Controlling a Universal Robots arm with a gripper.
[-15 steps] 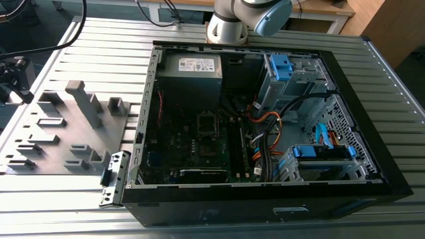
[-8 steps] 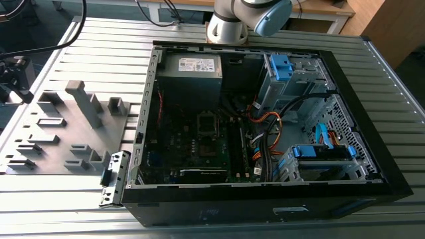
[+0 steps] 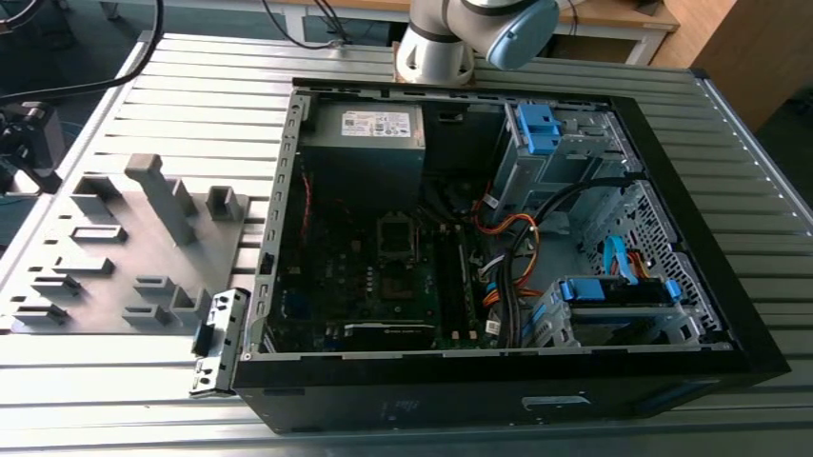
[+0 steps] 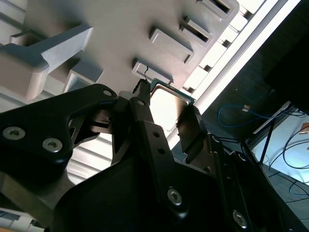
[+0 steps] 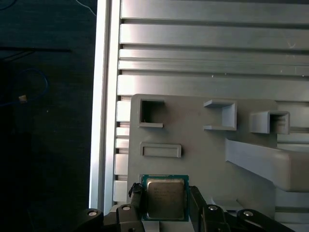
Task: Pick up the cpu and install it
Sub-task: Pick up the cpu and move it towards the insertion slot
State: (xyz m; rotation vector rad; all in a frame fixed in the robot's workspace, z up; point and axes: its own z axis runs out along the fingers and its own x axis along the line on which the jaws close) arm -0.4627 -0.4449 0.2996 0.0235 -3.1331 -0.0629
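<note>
My claw (image 5: 165,193) grips the cpu (image 5: 165,202) by two edges at the grey tray (image 5: 203,145). It's a thin hold, so any tilt could drop it.

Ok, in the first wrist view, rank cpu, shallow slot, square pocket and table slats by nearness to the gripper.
1. cpu: held in the gripper.
2. shallow slot: on the grey tray, beside the cpu.
3. square pocket: by the tray's edge.
4. table slats: beyond the tray.

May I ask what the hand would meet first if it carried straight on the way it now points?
Probably the grey holder plate: the hand points at it, shut on the cpu, which would touch first; the gap between them is unclear.
</note>
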